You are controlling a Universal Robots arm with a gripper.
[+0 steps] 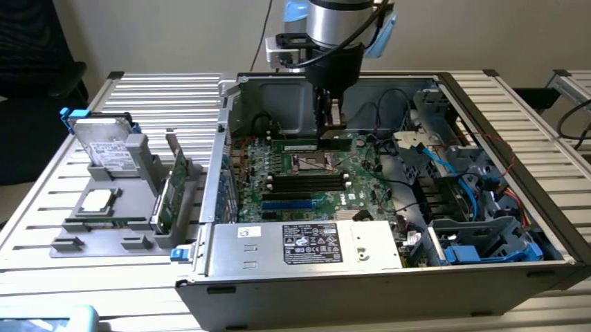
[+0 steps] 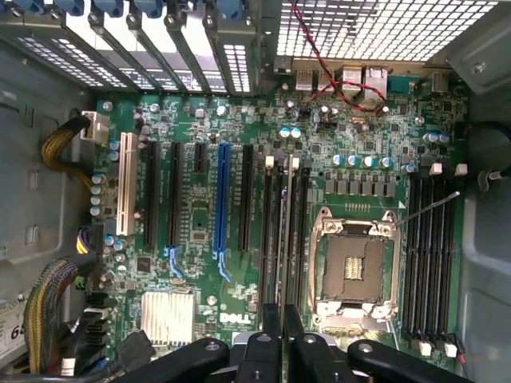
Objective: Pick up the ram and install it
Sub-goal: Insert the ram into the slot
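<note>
Pinching the ram [image 1: 305, 146] in the claw [image 1: 330, 133] over the motherboard [image 2: 196, 231].
Likely light, stiff, fragile; best held mid-length, top edge.

"DELL" on the motherboard [image 2: 200, 215]

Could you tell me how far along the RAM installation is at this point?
Done: the ram has been picked up and brought inside the case. In hand: the gripper holds it over the black slots beside the processor socket. Left: seating it. I cannot tell whether it has entered a slot yet.
</note>
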